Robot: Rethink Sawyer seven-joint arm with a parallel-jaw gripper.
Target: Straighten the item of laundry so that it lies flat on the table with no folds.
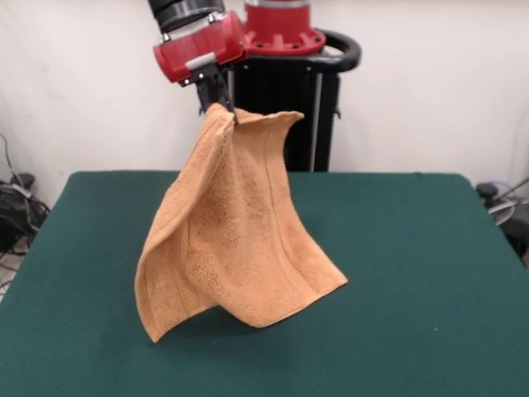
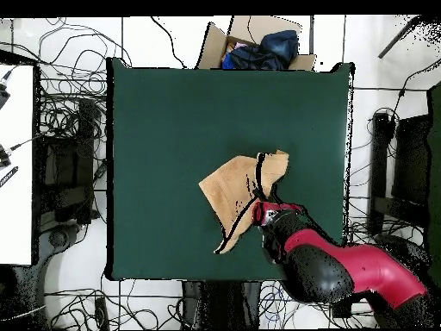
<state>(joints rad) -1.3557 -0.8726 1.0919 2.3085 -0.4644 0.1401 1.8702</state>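
gripper (image 1: 221, 106) – clamped on towel (image 1: 235, 240) corner | towel – hanging, lower edge on table (image 1: 413, 248)

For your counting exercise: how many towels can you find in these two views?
1. The orange-tan towel hangs from the hand, its lower edge near the green table. None seen elsewhere.

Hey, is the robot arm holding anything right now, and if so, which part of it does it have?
Yes. The gripper is shut on the towel, pinching it at its top edge, near a corner. The rest hangs down toward the table.
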